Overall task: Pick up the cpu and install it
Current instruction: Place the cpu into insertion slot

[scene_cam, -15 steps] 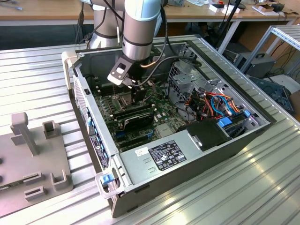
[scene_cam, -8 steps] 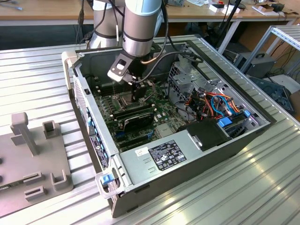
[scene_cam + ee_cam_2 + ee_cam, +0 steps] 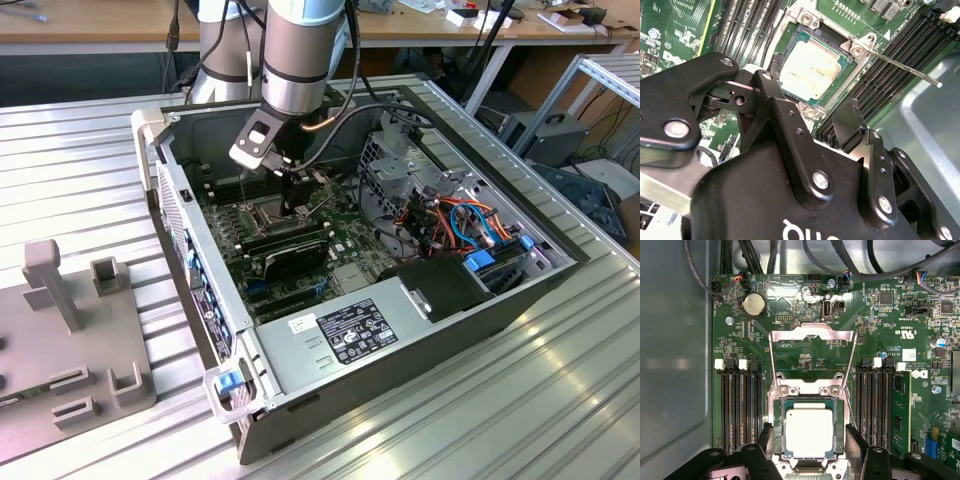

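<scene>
Plainly, the cpu (image 3: 809,432) lay flat in the socket (image 3: 810,390) on the green motherboard (image 3: 880,330), its dull silver top facing up, as we saw in both wrist views. The socket's hinged metal frame (image 3: 812,337) stood swung open, clear of the chip. In the second wrist view a thin metal lever (image 3: 905,67) stuck out to one side of the socket. We found the pincer (image 3: 809,92) spread, with one of its black fingers (image 3: 765,85) on each side of the cpu, and neither touched it as far as we could tell. Rows of dark memory slots (image 3: 740,405) flanked the socket on both sides. In the exterior view the arm (image 3: 300,50) reached down into the open computer case (image 3: 330,340). The case lay on the ribbed metal tabletop (image 3: 90,150), and a grey fixture block (image 3: 70,330) stood apart from it at the exterior view's left.
</scene>
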Robot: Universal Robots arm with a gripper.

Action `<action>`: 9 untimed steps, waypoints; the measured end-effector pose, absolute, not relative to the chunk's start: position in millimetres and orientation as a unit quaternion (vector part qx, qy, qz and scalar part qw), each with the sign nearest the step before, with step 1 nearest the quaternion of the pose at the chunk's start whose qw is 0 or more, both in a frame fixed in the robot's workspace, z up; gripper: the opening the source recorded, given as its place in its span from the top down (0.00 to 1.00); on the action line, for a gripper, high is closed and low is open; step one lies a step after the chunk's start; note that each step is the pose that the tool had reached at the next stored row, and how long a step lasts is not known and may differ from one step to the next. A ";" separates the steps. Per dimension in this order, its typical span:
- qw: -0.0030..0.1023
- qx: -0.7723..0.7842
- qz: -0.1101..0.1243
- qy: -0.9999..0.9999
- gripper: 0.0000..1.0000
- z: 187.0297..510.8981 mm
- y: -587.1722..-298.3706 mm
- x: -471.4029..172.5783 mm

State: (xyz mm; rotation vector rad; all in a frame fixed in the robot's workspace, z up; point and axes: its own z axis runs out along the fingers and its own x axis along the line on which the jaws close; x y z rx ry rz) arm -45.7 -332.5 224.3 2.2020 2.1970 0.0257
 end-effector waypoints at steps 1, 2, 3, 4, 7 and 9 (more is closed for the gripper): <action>0.016 0.708 0.008 0.706 0.32 224.3 -332.5 -45.7; 0.016 0.708 0.008 0.706 0.32 224.8 -332.6 -45.7; 0.016 0.708 0.008 0.706 0.32 225.3 -332.6 -45.7; 0.016 0.708 0.008 0.706 0.32 225.8 -332.5 -45.7; 0.015 0.708 0.008 0.706 0.32 226.2 -332.5 -45.6; 0.015 0.708 0.008 0.706 0.32 226.6 -332.5 -45.7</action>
